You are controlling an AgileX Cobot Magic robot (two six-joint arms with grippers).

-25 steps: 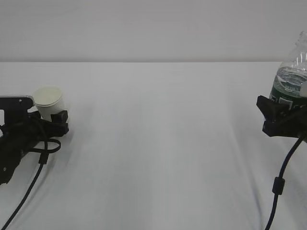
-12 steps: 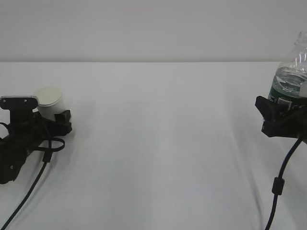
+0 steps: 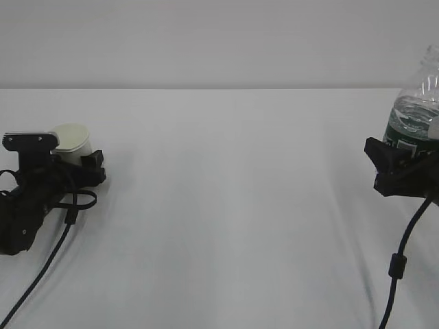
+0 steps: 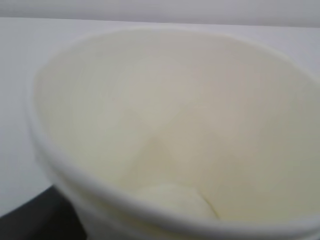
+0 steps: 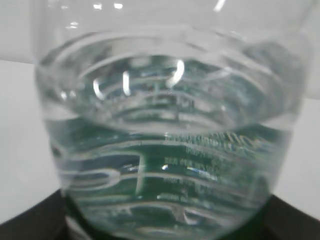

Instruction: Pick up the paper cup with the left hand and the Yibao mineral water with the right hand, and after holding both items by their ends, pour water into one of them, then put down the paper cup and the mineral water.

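The white paper cup point(image 3: 73, 142) is at the far left of the table, between the jaws of my left gripper point(image 3: 81, 163), which is shut on its lower part. In the left wrist view the cup point(image 4: 165, 115) fills the frame, its cream inside looks empty, and a black finger point(image 4: 47, 217) shows at the lower left. The Yibao mineral water point(image 3: 416, 113), clear with a green label and partly full, stands upright at the right edge. My right gripper point(image 3: 399, 168) is shut on its lower part. In the right wrist view the bottle point(image 5: 170, 150) fills the frame.
The white cloth-covered table point(image 3: 226, 205) stretches between the two arms. Black cables point(image 3: 48, 253) hang from the left arm and the right arm point(image 3: 401, 253) toward the front edge. A pale wall runs behind the table.
The left arm has shifted right and turned, with its black box moving right and slightly up, and the cup has moved a little right with it. The right gripper and bottle have stayed still.
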